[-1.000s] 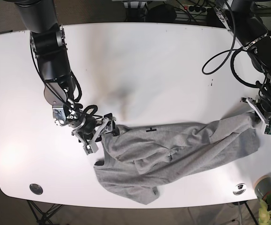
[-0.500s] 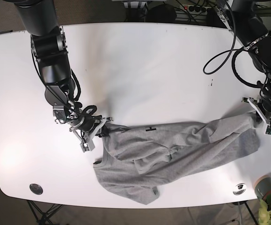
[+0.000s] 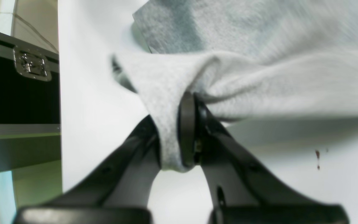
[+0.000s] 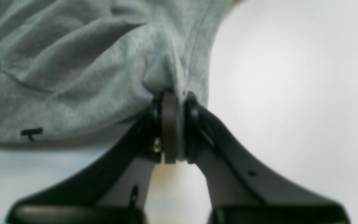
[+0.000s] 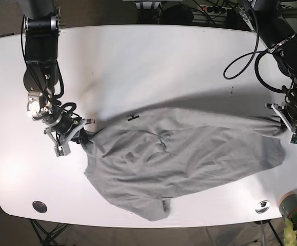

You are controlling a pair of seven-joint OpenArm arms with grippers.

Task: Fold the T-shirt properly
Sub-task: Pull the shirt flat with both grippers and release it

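The heather-grey T-shirt (image 5: 184,154) lies stretched across the white table (image 5: 153,61), rumpled, with a small black neck mark (image 5: 133,117) near its upper left. My right gripper (image 5: 78,136), on the left of the base view, is shut on the shirt's left end; in the right wrist view (image 4: 172,102) the cloth (image 4: 73,62) bunches into the closed jaws. My left gripper (image 5: 282,123), on the right of the base view, is shut on the shirt's right corner; in the left wrist view (image 3: 176,133) a fold of cloth (image 3: 259,84) runs between the fingers.
A black case (image 3: 17,84) stands beyond the table edge in the left wrist view. A round metal fitting (image 5: 39,206) sits at the front left of the table and another (image 5: 262,206) at the front right. A small dark speck (image 5: 232,89) marks the table.
My right gripper has pulled the shirt's left end further left and up. The shirt is now spread wider and flatter, and the neck mark has shifted left. The left gripper has barely moved.
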